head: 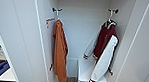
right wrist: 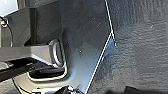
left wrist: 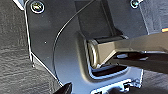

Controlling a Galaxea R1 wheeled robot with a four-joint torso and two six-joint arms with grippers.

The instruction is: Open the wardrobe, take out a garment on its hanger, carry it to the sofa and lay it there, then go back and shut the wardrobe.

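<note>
Wardrobe [head: 20, 40] doors stand wide open, and there's the maroon garment [head: 104, 42] with white sleeves, hanging on its white hanger [head: 109, 21] from a hook on the right inside wall. Opposite, an orange jacket [head: 59, 53] hangs on the left wall. A white shelf [head: 85, 69] sits low between them. Either gripper, clenched or released? Both released; both wrist views face dark floor [right wrist: 140, 50].
</note>
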